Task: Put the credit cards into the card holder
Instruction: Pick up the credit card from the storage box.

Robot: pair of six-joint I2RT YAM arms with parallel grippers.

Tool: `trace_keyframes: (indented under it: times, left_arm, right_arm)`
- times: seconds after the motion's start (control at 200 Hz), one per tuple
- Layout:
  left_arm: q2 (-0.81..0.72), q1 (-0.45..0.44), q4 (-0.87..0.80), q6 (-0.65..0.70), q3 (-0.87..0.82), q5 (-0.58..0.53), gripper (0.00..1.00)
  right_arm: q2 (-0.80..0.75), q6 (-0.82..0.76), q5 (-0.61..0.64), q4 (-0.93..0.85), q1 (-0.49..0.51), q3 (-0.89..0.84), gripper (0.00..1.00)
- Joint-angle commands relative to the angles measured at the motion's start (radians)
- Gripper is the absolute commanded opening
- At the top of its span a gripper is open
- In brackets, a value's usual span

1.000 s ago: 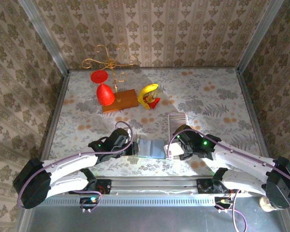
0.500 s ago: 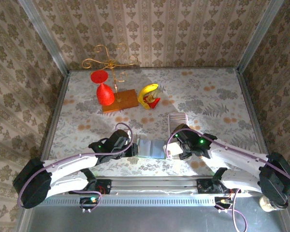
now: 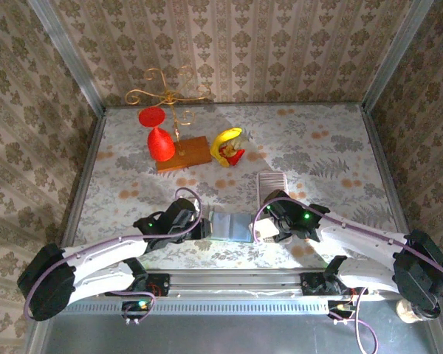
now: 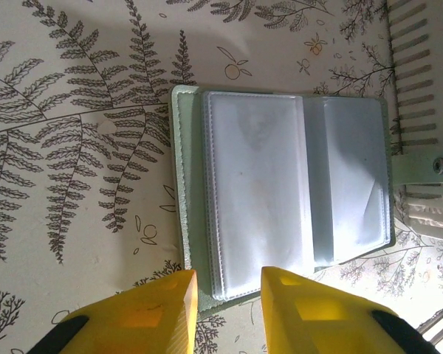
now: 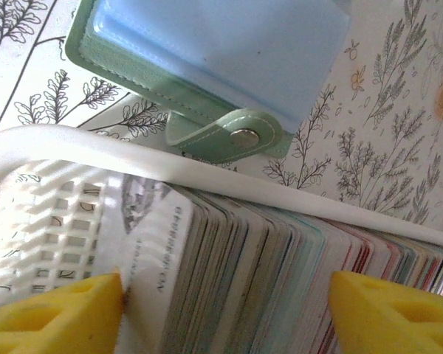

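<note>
Credit cards, seen from above, form a pale ribbed strip just beyond the right gripper. The card holder lies open between that gripper and the left gripper, close to both.

On the left wrist view, the left gripper has its yellow fingers narrowly apart. Their tips are over the near edge of the card holder; I cannot tell whether they press on it. The credit cards lie ahead and to the right, past the snap tab.

On the right wrist view, the right gripper is spread wide and straddles a run of credit cards standing on edge in a white tray. The card holder lies just ahead, with its snap tab beside the tray's rim.
</note>
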Motion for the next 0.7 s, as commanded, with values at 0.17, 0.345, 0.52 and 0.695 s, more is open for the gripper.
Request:
trace_keyframes:
  times: [0.17,0.345,0.52,0.695]
  left_arm:
    - [-0.018,-0.017,-0.022,-0.019,-0.010,-0.016,0.28]
    - [-0.007,-0.024,-0.021,-0.020,-0.002,-0.023,0.27]
    - [0.002,-0.031,-0.016,-0.024,0.001,-0.025,0.26]
    - [0.007,-0.030,-0.017,-0.023,0.004,-0.027,0.26]
  right_arm:
    - [-0.070,-0.024,0.068,0.021,-0.002,-0.019,0.53]
    - [-0.102,-0.016,0.048,0.014,-0.002,-0.034,0.43]
    - [-0.115,-0.017,0.038,0.010,0.001,-0.044,0.34]
    - [-0.126,-0.019,0.042,0.008,0.002,-0.046,0.28]
